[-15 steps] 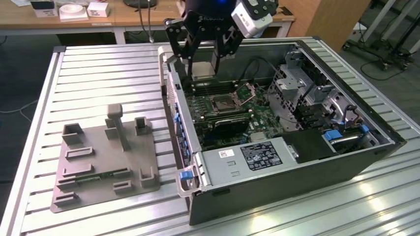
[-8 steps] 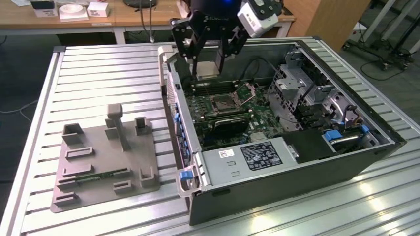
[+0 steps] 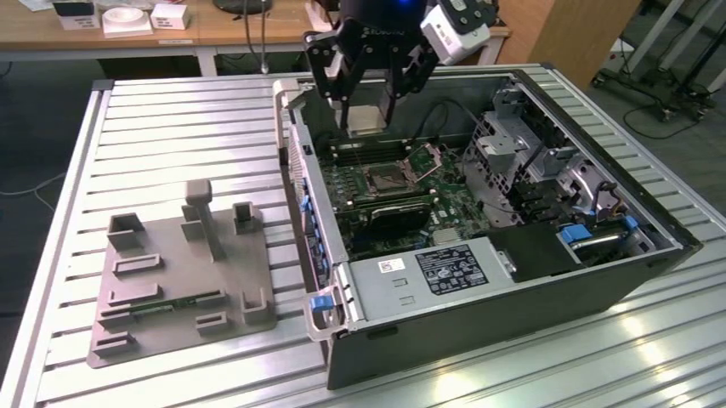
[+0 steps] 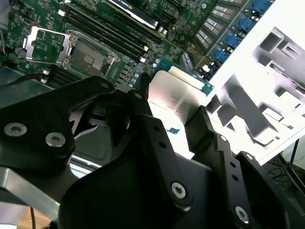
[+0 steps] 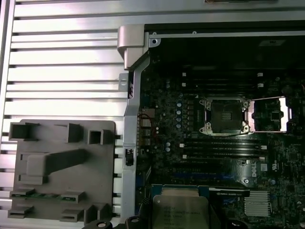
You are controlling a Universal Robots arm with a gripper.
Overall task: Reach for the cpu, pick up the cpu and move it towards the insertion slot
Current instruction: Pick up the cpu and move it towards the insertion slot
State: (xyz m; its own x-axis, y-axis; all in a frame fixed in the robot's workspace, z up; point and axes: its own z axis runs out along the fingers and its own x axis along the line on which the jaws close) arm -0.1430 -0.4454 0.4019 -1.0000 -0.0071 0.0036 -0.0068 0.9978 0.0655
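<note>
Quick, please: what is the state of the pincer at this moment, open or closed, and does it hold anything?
Pincer: closed on the flat square silvery-grey metal cpu, held above the open computer case.

An open computer case [image 3: 477,297] lies on the ribbed metal surface [image 3: 170,127]. To the exterior view's left of it sits a grey fixture tray [image 3: 182,272] with upright blocks. Behind stands a wooden desk [image 3: 204,34] carrying small white boxes [image 3: 125,17].

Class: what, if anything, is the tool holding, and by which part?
The tool holds the cpu, its fingers pinching two opposite edges.
</note>
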